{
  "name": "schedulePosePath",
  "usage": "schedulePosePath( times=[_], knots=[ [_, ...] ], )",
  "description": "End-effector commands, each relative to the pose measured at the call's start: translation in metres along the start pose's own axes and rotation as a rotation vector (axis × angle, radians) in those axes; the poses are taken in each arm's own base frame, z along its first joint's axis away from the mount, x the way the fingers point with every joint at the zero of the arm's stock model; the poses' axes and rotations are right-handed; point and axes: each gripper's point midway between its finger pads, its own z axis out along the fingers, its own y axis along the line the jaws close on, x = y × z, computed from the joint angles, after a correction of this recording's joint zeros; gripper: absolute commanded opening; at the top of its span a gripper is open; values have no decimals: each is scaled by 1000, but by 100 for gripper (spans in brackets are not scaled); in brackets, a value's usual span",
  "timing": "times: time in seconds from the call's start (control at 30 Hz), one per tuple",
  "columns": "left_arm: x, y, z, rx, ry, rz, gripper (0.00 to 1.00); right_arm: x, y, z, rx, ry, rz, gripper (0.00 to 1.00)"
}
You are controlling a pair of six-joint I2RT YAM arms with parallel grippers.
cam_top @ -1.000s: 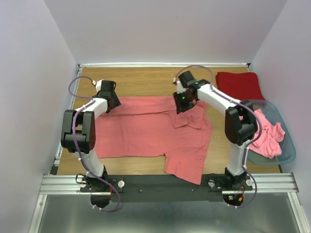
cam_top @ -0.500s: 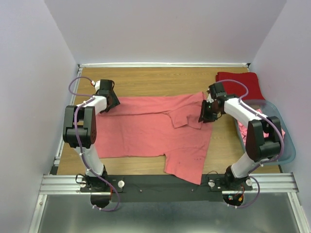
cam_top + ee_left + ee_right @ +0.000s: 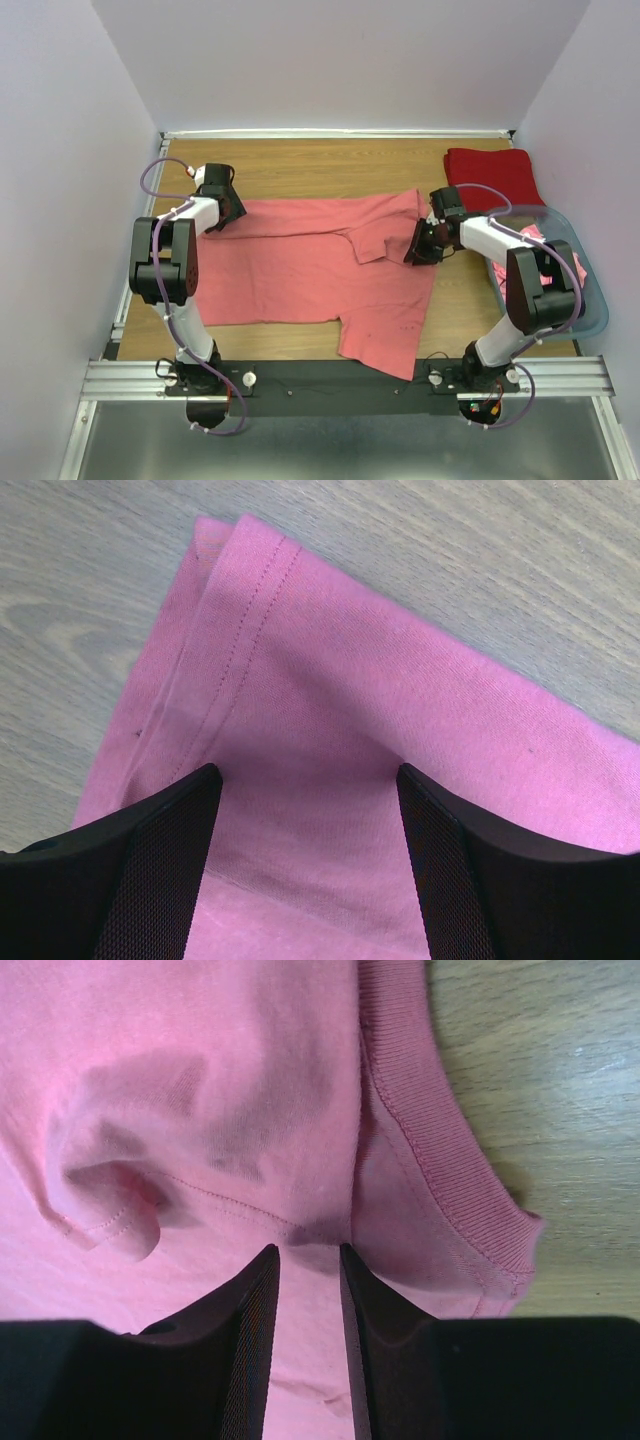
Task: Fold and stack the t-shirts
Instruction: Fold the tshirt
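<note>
A salmon-pink t-shirt [image 3: 300, 265] lies spread across the wooden table, partly unfolded. My right gripper [image 3: 418, 248] is at its right edge near the ribbed collar [image 3: 430, 1160]. Its jaws [image 3: 310, 1250] are narrow and pinch a crease of the pink cloth [image 3: 200, 1060]. My left gripper [image 3: 228, 212] is over the shirt's far left corner. Its fingers [image 3: 308, 780] stand wide apart above the hemmed cloth [image 3: 330, 680], holding nothing. A folded deep red t-shirt [image 3: 492, 175] lies at the back right. More pink t-shirts [image 3: 550, 280] are heaped in the basket.
The grey-blue plastic basket [image 3: 590, 300] stands at the right edge of the table, beside my right arm. Purple walls enclose the table on the left, back and right. Bare wood [image 3: 300, 165] shows behind the spread shirt.
My right gripper has moved to the right and toward the near side, leaving the shirt lying as it was. The left gripper has stayed in place.
</note>
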Motion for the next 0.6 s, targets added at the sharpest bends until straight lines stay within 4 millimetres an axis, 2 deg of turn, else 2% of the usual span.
schedulePosePath(
  times=[0.0, 0.17, 0.57],
  knots=[
    [-3, 0, -2, 10, 0, -19, 79, -7, 0, -5, -4, -59, 41, 38],
    [-4, 0, -5, 14, -5, -21, 79, -13, -8, -13, 43, -124, 71, 39],
    [-5, 0, -8, 16, -11, -21, 79, -5, -9, -3, 34, -80, 78, 38]
  ],
)
